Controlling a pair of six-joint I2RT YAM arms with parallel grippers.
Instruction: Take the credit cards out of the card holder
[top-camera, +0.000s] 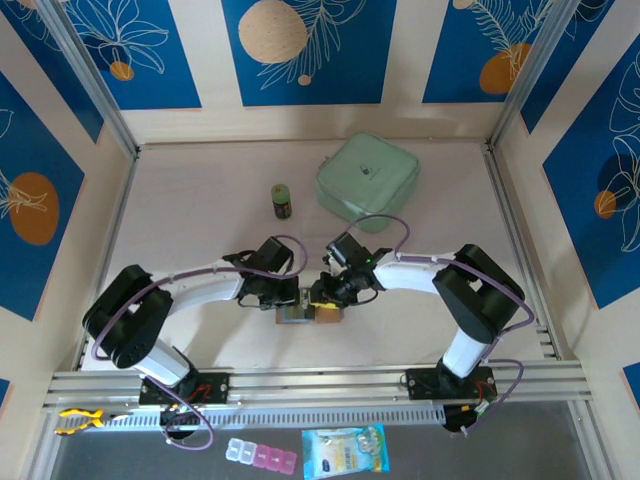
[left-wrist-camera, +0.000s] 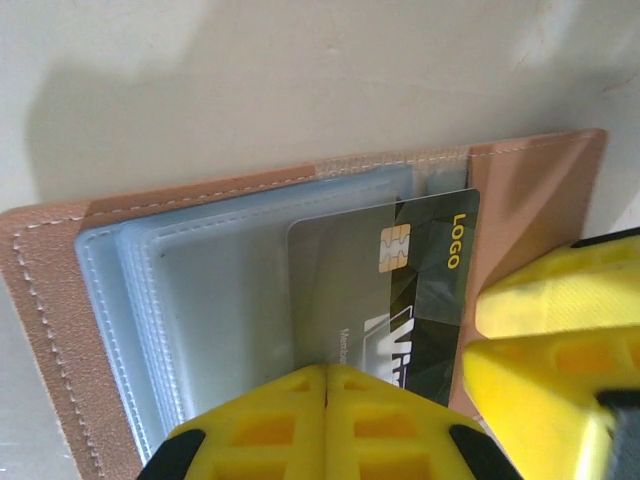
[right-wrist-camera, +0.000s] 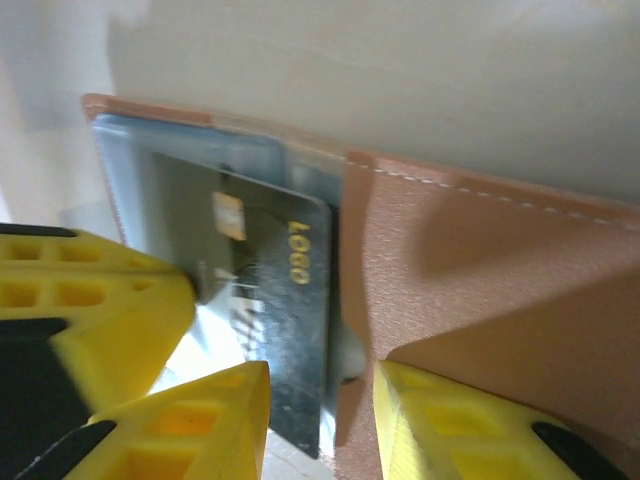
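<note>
The pinkish-tan card holder (top-camera: 331, 316) (left-wrist-camera: 60, 300) (right-wrist-camera: 480, 270) lies open and flat on the table between the two arms. One dark credit card (left-wrist-camera: 425, 300) (right-wrist-camera: 290, 300), with a gold chip and the word LOGO, sticks partway out of a see-through pocket. My left gripper (top-camera: 288, 294) (left-wrist-camera: 325, 375) is shut, its tips pressing on the pockets beside the card. My right gripper (top-camera: 327, 293) (right-wrist-camera: 320, 400) stands open, jaws straddling the card's bare end and the leather's inner edge. The leather is shadowed by its right finger (right-wrist-camera: 450, 430).
A mint-green zip case (top-camera: 367, 180) and a small dark jar (top-camera: 283, 201) stand at the back of the table. A pill box (top-camera: 262, 455) and a blue-printed sachet (top-camera: 345, 450) lie on the ledge in front of the rail. Walls enclose three sides.
</note>
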